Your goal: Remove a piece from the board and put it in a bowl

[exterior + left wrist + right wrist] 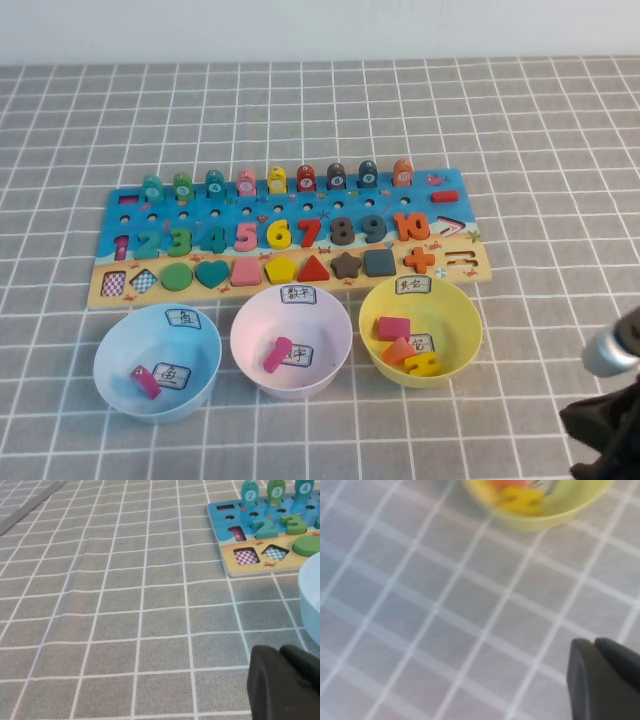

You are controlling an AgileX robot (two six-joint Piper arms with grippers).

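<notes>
Evidently the piece (422,364) lies in the yellow bowl (445,296) beside orange and pink pieces; its slot on the board (300,215) is vacant. Right claw (600,647) is closed, empty, over the counter (540,150) near the bowl. Left claw: closed, empty. Recommend withdrawing clear without nudging the bowl.

The right gripper (600,680) is cut off at the frame corner in its wrist view; only dark, closed finger bodies show, the tips in frame. The bowl (570,510) ahead of it is cropped by the frame edge, and the piece (522,501) inside is blurred, its shape unreadable. The left gripper (285,685) is likewise cropped, with the board (235,570) ahead only partly in frame.
</notes>
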